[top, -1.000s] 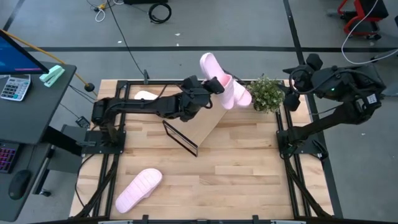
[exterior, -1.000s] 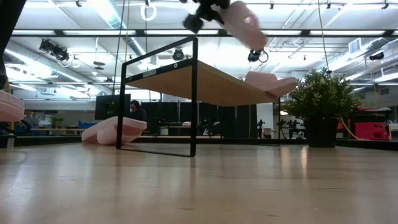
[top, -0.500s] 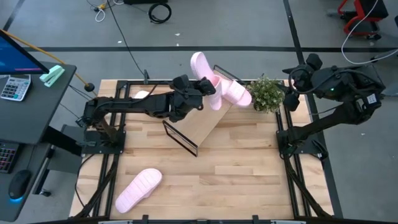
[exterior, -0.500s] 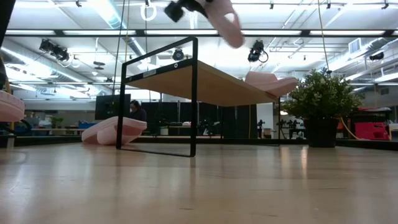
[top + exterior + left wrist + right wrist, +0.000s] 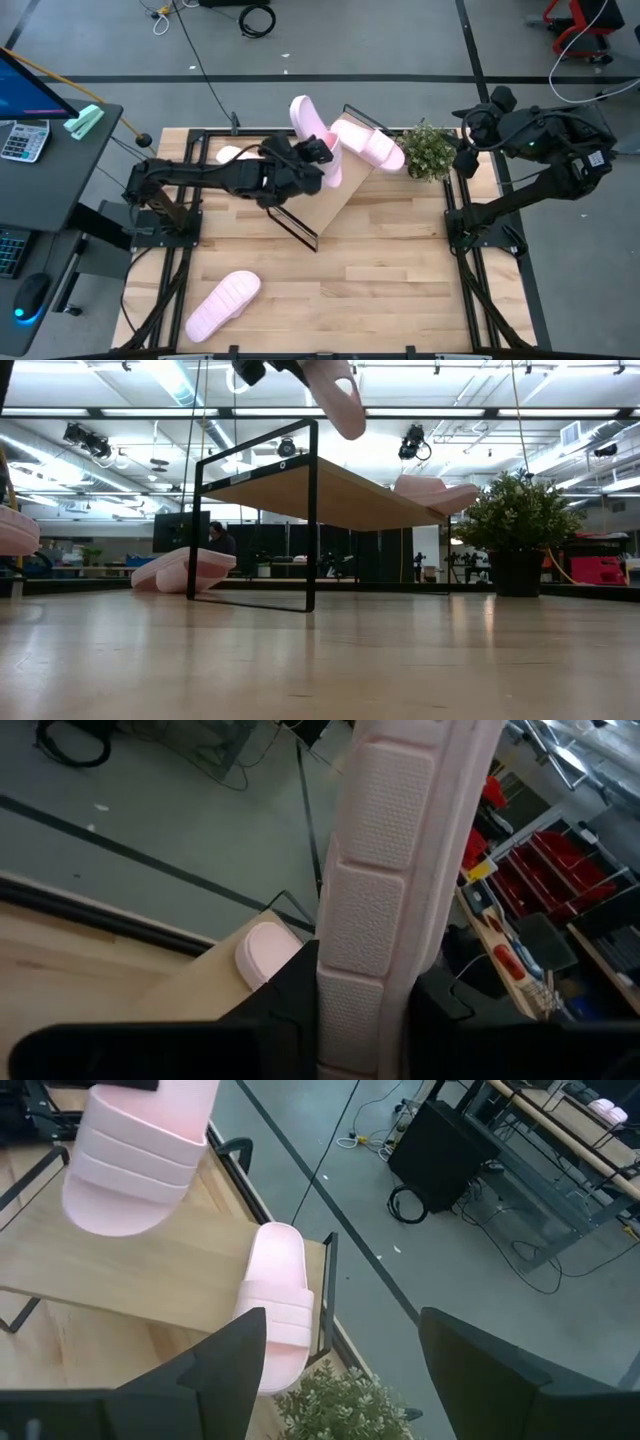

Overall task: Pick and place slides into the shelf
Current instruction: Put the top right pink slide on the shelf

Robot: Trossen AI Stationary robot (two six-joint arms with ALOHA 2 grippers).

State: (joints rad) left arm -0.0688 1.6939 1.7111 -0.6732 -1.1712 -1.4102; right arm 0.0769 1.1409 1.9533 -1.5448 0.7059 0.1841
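— Starting from the left, what's on the table (image 5: 400, 260)?

— A slide (image 5: 222, 304) lies flat near the table's 7 o'clock corner. Another slide (image 5: 233, 154) sits at about 11 o'clock, partly hidden by the left arm, low beside the shelf's frame in the low view.

— And the left gripper (image 5: 318, 152)?

— It's raised over the shelf (image 5: 320, 205), fingers clamped on the sole of a third slide (image 5: 312, 128), which stands on end in the air above the shelf's board. In the left wrist view the textured sole (image 5: 385, 870) runs up between the two dark fingers (image 5: 290, 1010).

— Where's the shelf itself?

— Centre of the table toward 12 o'clock, board top on a black wire frame. A fourth slide (image 5: 368, 146) rests on its far end, at roughly 1 o'clock.

— Further right?

— A small potted plant (image 5: 428, 150) just beside that slide. The right gripper (image 5: 470, 135) hangs at the table's 2 o'clock corner, fingers spread wide with nothing between them.
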